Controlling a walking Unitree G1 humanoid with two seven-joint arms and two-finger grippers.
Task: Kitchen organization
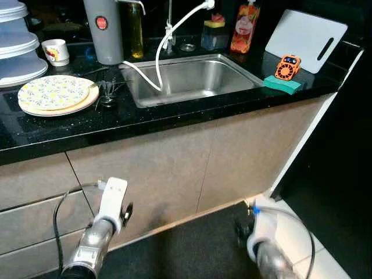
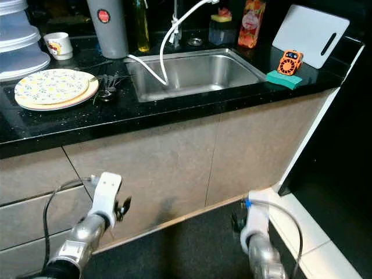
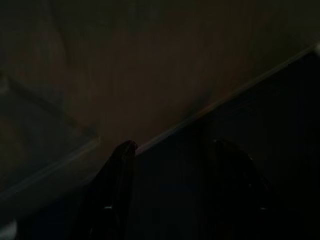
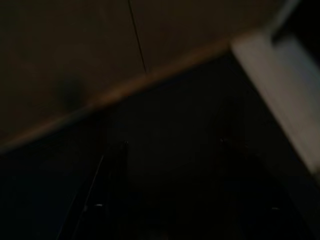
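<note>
Plates (image 1: 55,95) sit stacked on your black counter (image 1: 174,119), left of the sink (image 1: 192,78). Your left gripper (image 3: 172,165) and right gripper (image 4: 167,165) hang low before the cabinets (image 1: 174,168), fingers parted, holding nothing.

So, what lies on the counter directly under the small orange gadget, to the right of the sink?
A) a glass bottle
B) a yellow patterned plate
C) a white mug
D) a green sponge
D: the orange gadget rests on the green sponge, beside the white cutting board.
</note>
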